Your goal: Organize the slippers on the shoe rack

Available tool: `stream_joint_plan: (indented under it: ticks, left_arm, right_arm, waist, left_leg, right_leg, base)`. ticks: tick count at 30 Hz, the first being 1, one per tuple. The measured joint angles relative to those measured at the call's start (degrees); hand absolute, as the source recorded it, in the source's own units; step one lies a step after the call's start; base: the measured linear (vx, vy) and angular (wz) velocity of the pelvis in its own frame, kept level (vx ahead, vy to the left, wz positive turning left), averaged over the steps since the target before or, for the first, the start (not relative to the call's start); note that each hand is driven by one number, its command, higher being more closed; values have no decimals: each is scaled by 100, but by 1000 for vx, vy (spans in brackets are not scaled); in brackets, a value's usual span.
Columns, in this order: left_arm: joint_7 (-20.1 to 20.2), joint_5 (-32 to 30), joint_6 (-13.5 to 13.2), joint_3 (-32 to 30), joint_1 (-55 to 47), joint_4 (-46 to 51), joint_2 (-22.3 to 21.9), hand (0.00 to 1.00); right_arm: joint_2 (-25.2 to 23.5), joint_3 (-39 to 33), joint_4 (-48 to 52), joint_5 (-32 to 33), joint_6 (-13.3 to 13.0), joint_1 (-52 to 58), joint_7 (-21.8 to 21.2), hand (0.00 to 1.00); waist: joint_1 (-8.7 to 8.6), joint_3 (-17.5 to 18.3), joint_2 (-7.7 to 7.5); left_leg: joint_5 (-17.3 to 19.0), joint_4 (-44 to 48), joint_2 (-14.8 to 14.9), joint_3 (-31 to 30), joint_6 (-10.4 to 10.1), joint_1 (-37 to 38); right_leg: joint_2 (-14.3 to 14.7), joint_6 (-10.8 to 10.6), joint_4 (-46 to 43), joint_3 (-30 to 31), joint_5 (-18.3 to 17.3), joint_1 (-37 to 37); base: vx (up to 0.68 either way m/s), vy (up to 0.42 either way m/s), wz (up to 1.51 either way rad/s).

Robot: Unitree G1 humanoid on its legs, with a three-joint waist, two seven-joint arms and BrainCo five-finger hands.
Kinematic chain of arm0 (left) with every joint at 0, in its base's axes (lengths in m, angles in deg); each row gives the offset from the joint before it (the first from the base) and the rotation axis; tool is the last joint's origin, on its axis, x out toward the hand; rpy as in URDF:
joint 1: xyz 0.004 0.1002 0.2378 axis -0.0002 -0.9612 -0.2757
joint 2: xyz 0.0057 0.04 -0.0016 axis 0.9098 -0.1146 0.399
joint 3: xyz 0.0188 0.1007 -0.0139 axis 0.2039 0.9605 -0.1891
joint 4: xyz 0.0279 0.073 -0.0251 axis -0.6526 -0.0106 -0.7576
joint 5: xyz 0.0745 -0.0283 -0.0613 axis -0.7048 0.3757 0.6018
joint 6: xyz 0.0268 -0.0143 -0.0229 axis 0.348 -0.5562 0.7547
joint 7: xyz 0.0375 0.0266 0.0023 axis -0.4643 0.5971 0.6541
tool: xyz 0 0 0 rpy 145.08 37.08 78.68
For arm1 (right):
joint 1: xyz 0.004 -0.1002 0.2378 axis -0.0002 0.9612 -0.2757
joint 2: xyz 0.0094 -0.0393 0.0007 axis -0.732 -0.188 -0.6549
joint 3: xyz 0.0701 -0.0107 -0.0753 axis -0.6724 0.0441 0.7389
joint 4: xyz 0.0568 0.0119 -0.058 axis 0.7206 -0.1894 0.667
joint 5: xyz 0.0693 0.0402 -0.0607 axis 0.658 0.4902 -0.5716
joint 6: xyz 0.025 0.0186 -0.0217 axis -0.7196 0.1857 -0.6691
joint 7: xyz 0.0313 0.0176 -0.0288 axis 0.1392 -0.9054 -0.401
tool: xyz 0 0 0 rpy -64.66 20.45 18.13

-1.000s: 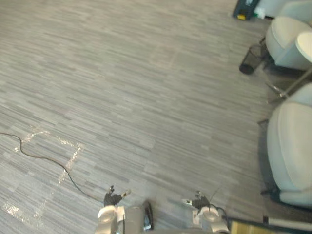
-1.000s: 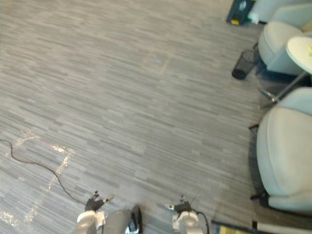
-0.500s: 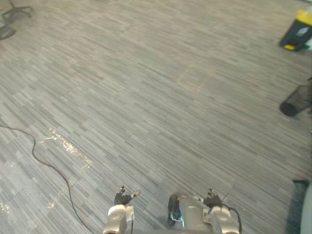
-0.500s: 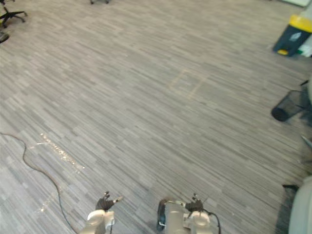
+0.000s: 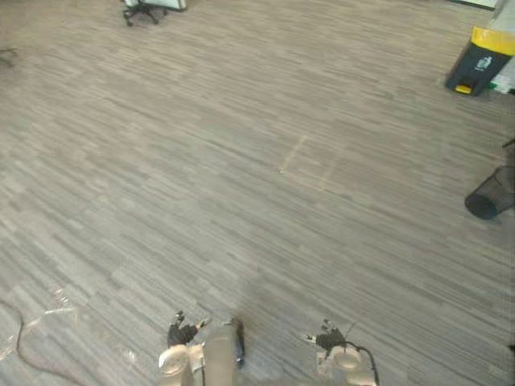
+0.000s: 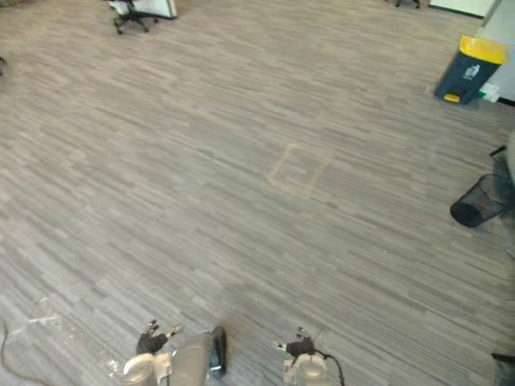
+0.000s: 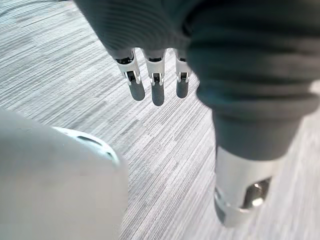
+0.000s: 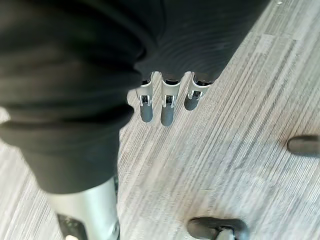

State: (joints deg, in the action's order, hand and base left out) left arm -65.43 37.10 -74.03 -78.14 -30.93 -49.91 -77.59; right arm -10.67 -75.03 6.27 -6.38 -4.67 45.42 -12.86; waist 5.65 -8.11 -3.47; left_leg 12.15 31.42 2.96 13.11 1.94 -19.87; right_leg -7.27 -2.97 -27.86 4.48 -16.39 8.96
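Note:
My left hand (image 5: 181,331) hangs low at the bottom edge of the eye views, over bare grey striped carpet. My right hand (image 5: 328,340) hangs beside it, a little to the right. In the left wrist view its fingers (image 7: 152,85) point straight down at the floor and hold nothing. In the right wrist view the fingers (image 8: 167,107) are just as straight and empty.
A dark bin with a yellow lid (image 5: 481,60) stands far right. A black mesh wastebasket (image 5: 491,197) stands upright at the right edge. An office chair (image 5: 141,10) stands far back left. A faint taped square (image 5: 308,163) marks the carpet mid-floor.
The camera has swung: the pale chairs on the right have left the picture, and the bin and the far office chair have come further in. Both hands hang as before.

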Motion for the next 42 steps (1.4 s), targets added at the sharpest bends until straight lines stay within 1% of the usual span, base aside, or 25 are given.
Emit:
stream_joint_plan:
  ticks: [2, 5, 7, 9, 12, 13, 14, 15, 16, 18, 19, 20, 21, 23, 25, 27, 29, 31, 32, 33, 34, 36, 38, 40, 42]
  left_arm:
    - [-1, -7, 36, 5, 138, -210, 56, 0]
    - [1, -35, 91, 229, 263, -284, -47, 0]
    - [12, -39, 91, 339, 368, -308, -86, 0]
    - [13, -51, 96, 346, 504, -488, -118, 0]
    - [20, -69, 100, 502, 605, -631, -98, 0]
    - [21, -85, 99, 529, 609, -637, -105, 0]
    - [24, -118, 99, 548, 634, -657, -110, 0]
    - [27, -150, 100, 549, 656, -668, -145, 0]
    - [25, -176, 100, 551, 666, -679, -155, 0]
    - [25, -178, 103, 513, 637, -705, -208, 0]
    - [25, -178, 108, 437, 619, -706, -238, 0]
    - [26, -180, 105, 432, 547, -694, -232, 0]
    - [30, -181, 100, 397, 481, -656, -215, 0]
    - [37, -175, 109, 304, 312, -476, -188, 0]
    - [49, -175, 73, 305, 201, -204, -159, 0]
    - [50, -177, 13, 275, 97, -63, -156, 0]
    - [43, -174, -39, 231, 56, -43, -179, 0]
    - [14, -169, -45, 207, 8, -47, -181, 0]
    - [18, -118, -49, 154, -49, -46, -91, 0]
    - [12, -122, -45, 155, -44, -48, -65, 0]
    - [13, -130, -38, 154, -52, -59, 5, 0]
    - [9, -162, -34, 103, -37, -148, 70, 0]
    - [5, -164, 2, 93, 46, -357, 97, 0]
    - [4, -161, 35, 113, 143, -523, 2, 0]
    - [10, -158, 92, 289, 254, -537, -40, 0]
  right_arm:
    - [48, -30, 22, 2, -20, 80, -2, 0]
    - [48, -98, 120, 4, -111, 74, -13, 0]
    - [45, -149, 279, 0, -147, 74, -17, 0]
    - [50, -275, 304, 0, -162, 50, -11, 0]
    - [51, -445, 283, -6, -131, -36, -19, 0]
    - [69, -454, 290, -7, -129, -70, -22, 0]
    - [78, -462, 296, -14, -115, -121, -27, 0]
    - [88, -499, 286, -14, -111, -166, -30, 0]
    - [75, -547, 294, -14, -88, -180, -36, 0]
    - [103, -593, 311, -9, -88, -197, -38, 0]
    - [162, -478, 293, 0, -68, -192, -37, 0]
    - [174, -359, 286, 4, -56, -182, -35, 0]
    - [139, -252, 264, 10, -57, -187, -35, 0]
    - [-14, -69, 119, 36, -45, -228, -37, 0]
    - [-12, 34, 29, 38, 29, -188, -39, 0]
    - [-8, 47, 34, 36, 40, -182, -20, 0]
    - [-3, 55, 41, 34, 39, -190, -10, 0]
    - [-4, 86, 38, 28, 36, -173, -9, 0]
    - [1, 271, -24, 20, 53, -127, -29, 0]
    - [-4, 291, -22, 17, 55, -108, -36, 0]
    - [-3, 297, -9, 2, 49, -61, -33, 0]
    - [-3, 281, 5, -3, 47, 4, -27, 0]
    - [10, 259, 19, -2, 33, -10, -38, 0]
    - [49, 248, 27, -10, 29, -6, -43, 0]
    - [1, 248, 158, -14, -32, -32, -44, 0]
  waist:
    - [-39, -104, -74]
    - [-211, -114, 111]
    - [-254, -115, 105]
    - [-309, -129, 61]
    - [-442, -130, 57]
    - [-525, -143, 90]
    - [-577, -151, 136]
    - [-539, -150, 239]
    - [-523, -163, 297]
    - [-583, -181, 454]
    - [-565, -185, 610]
    - [-536, -191, 680]
    - [-521, -229, 716]
    - [-362, -298, 564]
    - [-240, -266, 459]
    - [-213, -262, 470]
    - [-169, -265, 440]
    - [-104, -229, 468]
    - [-9, -123, 371]
    - [-20, -79, 298]
    - [-29, 24, 141]
    - [-23, 40, 9]
    - [-23, 7, 7]
    - [-63, -55, 200]
    - [-237, -115, 250]
  left_leg:
    - [398, -106, -198, 65, 91, 759]
    - [572, -945, -269, 55, 116, 2068]
    - [645, -1323, -262, 33, 73, 2479]
    - [774, -1580, -286, 31, 0, 2917]
    - [875, -2164, -359, -142, -164, 3555]
    - [918, -2280, -338, -291, -240, 3725]
    - [924, -2251, -205, -540, -261, 3900]
    - [872, -2146, -95, -635, -353, 3905]
    - [752, -1839, -34, -762, -532, 3821]
    - [444, -520, 93, -918, -649, 3396]
    - [-314, 1119, 286, -993, -809, 2729]
    - [-964, 2002, 397, -1020, -976, 2338]
    - [-849, 2794, 551, -947, -856, 1980]
    - [-357, 3513, 653, -571, -546, 1230]
    - [0, 3037, 641, -375, -431, 578]
    - [219, 2000, 548, -285, -373, 191]
    - [161, 617, 241, -594, -413, -49]
    - [-124, -399, 160, -888, -476, -90]
    - [-307, -13, 138, -745, -410, -118]
    - [-212, 23, 108, -672, -351, -109]
    - [-4, 106, 48, -486, -293, -62]
    - [385, 338, 2, -135, -19, 268]
    - [568, 195, -106, 72, 107, 827]
    - [638, -534, -170, 121, 111, 1674]
    - [636, -1222, -269, 171, 109, 2304]
  right_leg:
    - [-44, -239, -2405, 193, 510, -812]
    - [-61, -65, -3462, -651, 193, -1938]
    - [-53, -20, -2952, -1312, 83, -2574]
    - [10, 78, -1576, -1896, 166, -2896]
    - [324, 235, 691, -2114, 921, -3057]
    - [400, 486, 778, -2029, 1374, -3060]
    - [517, 964, 634, -1938, 1726, -2995]
    - [523, 1012, 396, -2021, 1529, -2994]
    - [524, 1011, 152, -2083, 1233, -2989]
    - [641, 1010, 75, -2164, 818, -2663]
    - [833, 1051, 319, -2102, 649, -2258]
    - [988, 1079, 485, -2001, 563, -1977]
    - [1126, 1119, 651, -1870, 483, -1654]
    - [1208, 1184, 1017, -1342, 298, -905]
    - [1148, 1065, 1398, -871, 239, -426]
    - [1012, 927, 1586, -447, 87, -41]
    - [723, 735, 1634, 12, -189, 372]
    - [602, 570, 1619, 307, -439, 531]
    - [420, 460, 1427, 721, -652, 643]
    - [340, 430, 1337, 764, -614, 585]
    - [204, 271, 1026, 879, -516, 399]
    - [77, -89, 8, 1076, -273, 138]
    - [61, -409, -1488, 1023, -111, -428]
    - [270, -348, -2699, 528, -214, -1289]
    - [336, -150, -2789, -518, -327, -2136]
  base:
    - [507, 249, -10]
    - [579, 221, -7]
    - [379, 81, 2]
    - [484, 55, 2]
    - [532, -14, 29]
    - [717, -93, 75]
    - [713, -137, 54]
    - [825, -195, 38]
    - [775, -231, 17]
    - [620, -188, 8]
    - [474, -101, -27]
    - [589, -69, -53]
    - [585, -16, -85]
    - [619, 1, -107]
    - [494, 65, -116]
    - [653, 210, -111]
    - [635, 278, -104]
    - [693, 404, -114]
    - [635, 395, -106]
    - [766, 472, -94]
    - [372, 226, -45]
    - [609, 374, -76]
    - [608, 375, -92]
    - [384, 259, -82]
    - [321, 196, -28]
